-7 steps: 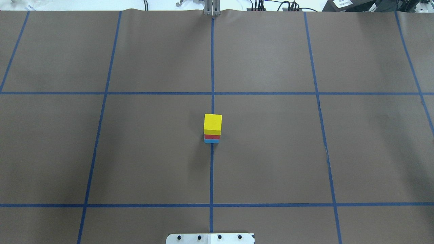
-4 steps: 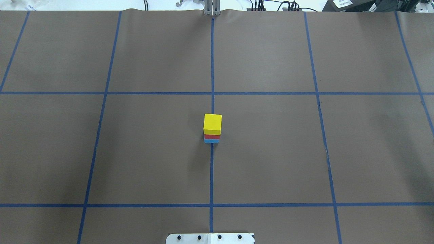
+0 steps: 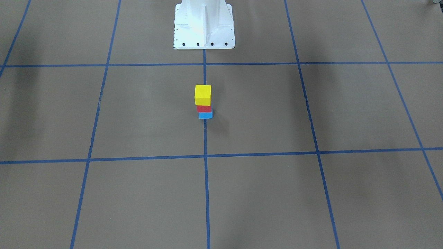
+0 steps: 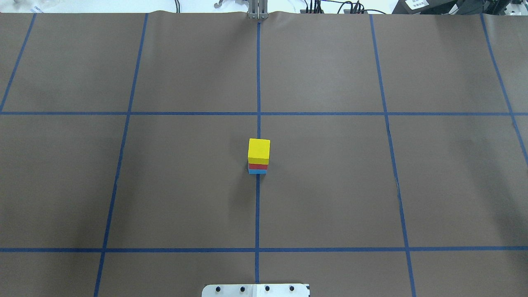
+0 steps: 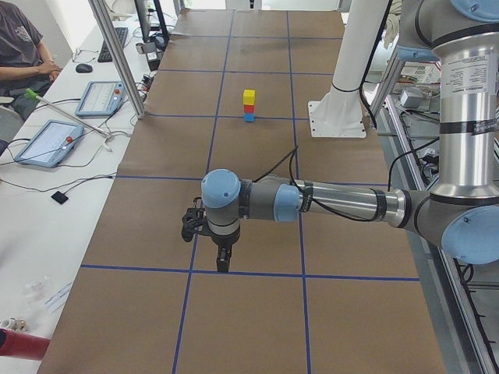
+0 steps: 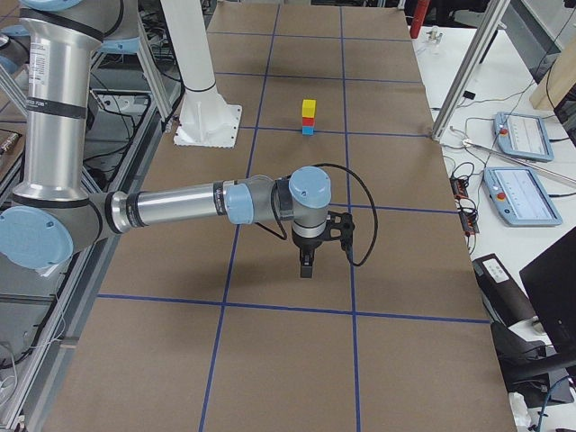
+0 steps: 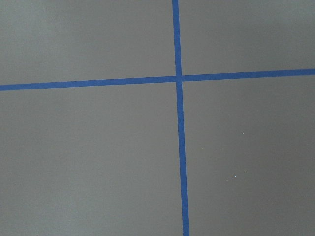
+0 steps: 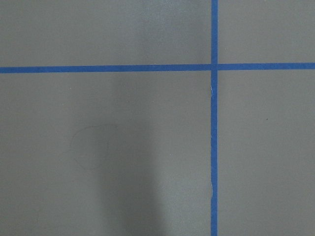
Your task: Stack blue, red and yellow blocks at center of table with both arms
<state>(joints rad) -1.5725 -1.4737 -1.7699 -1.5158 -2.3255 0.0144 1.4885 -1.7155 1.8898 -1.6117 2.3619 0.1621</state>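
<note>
Top block [image 4: 259, 148] sits on middle block [image 4: 258, 166], that on bottom block [image 4: 257, 171] (faces touching), between left gripper [image 5: 223, 266] and right gripper [image 6: 307, 270], well apart from both.

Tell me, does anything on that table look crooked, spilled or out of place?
Nothing stands out. The yellow block sits on the red block, which sits on the blue block, upright and fairly square at the middle of the table. No spill or damage shows.
</note>
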